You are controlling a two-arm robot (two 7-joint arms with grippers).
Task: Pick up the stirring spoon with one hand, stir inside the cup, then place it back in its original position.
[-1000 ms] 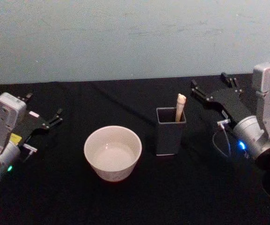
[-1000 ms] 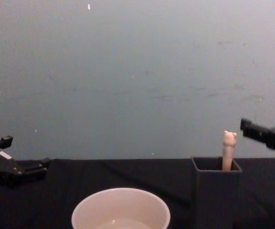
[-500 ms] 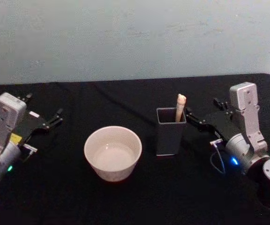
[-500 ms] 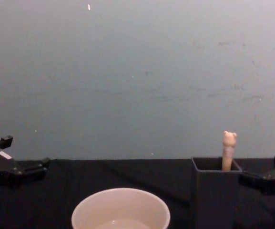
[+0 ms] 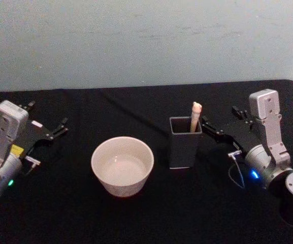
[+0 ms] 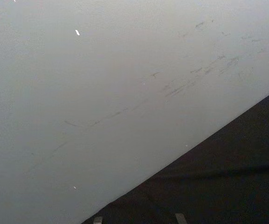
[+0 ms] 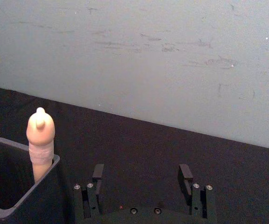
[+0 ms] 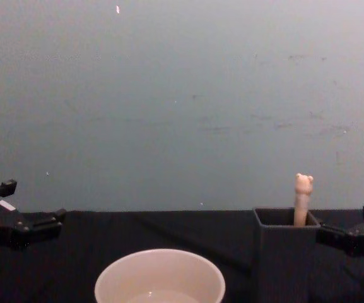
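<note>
Your stirring spoon (image 5: pixel 195 116) stands upright in the dark grey holder (image 5: pixel 185 143), handle leaning in the corner toward the wall, bear-head knob above the rim; stem and bowl are hidden inside. That upright stance leaves the handle free for a sideways pinch. The cup (image 5: pixel 122 165) sits just beside the holder on its left, apart from it.

Your right gripper (image 5: pixel 220 128) hangs just right of the holder at rim height, fingers (image 7: pixel 97 171) spread and empty, aimed past the handle, not yet around it. Judgement: you are lining up the pick; nothing is grasped. Expect to shift toward the holder before pinching.

Your left gripper (image 5: pixel 49 127) is parked well left of the holder, fingers spread, idle.
</note>
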